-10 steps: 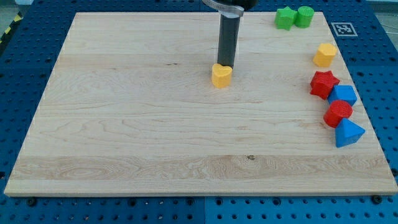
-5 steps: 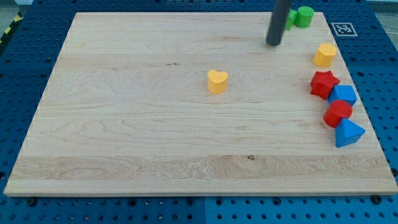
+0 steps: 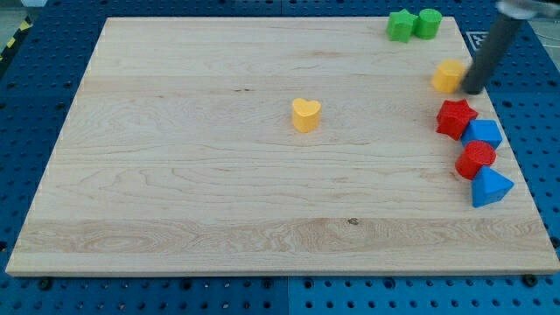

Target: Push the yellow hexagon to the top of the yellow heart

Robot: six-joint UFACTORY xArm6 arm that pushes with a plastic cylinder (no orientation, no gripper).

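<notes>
While my tip [image 3: 473, 90] touches the yellow hexagon's [image 3: 448, 77] right side:
No claw fitted; yellow heart [image 3: 305, 115] sits near the board's middle.

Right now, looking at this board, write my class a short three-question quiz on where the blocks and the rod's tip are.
1. True or false: my tip is at the view's right side of the yellow hexagon.
2. Which way does the yellow heart lie from the hexagon? A) the view's left B) the view's right C) the view's top
3. Fill in: the two blocks at the view's top right, a green star and a green cylinder, are both ____.

Key: 1 true; 2 A; 3 green.
</notes>
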